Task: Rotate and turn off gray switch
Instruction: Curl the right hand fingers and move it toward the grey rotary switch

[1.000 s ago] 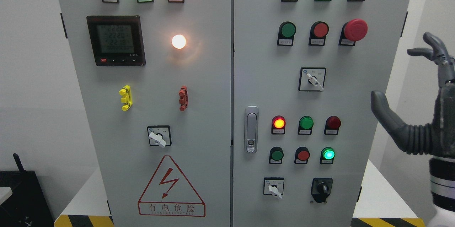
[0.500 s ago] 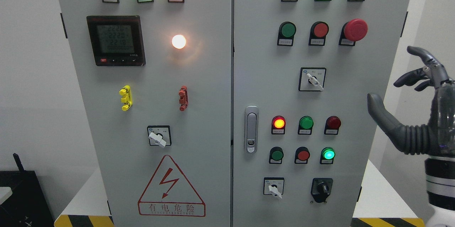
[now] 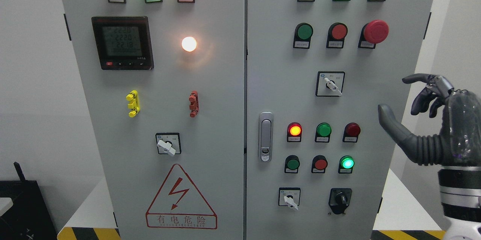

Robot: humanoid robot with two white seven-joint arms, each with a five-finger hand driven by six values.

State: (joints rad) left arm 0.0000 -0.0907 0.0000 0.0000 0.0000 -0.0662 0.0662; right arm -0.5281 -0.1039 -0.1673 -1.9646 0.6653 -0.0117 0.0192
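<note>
Dark gray right robot hand (image 3: 424, 120) sits nearest, at the right edge, fingers loosely spread with nothing in them, thumb aimed at the cabinet (image 3: 225, 202). Best guess for the gray switch (image 3: 330, 84): the white-lever rotary up and to the left, lever tilted lower right. Left arm isn't showing.

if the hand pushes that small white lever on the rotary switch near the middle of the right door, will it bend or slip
The white lever of the rotary switch looks like short rigid plastic, so it probably turns about its black hub rather than bending. It is narrow and smooth-looking, so broad fingertips might slide off. The right hand, fingers apart and empty, is beside the grey cabinet, not touching it.
</note>
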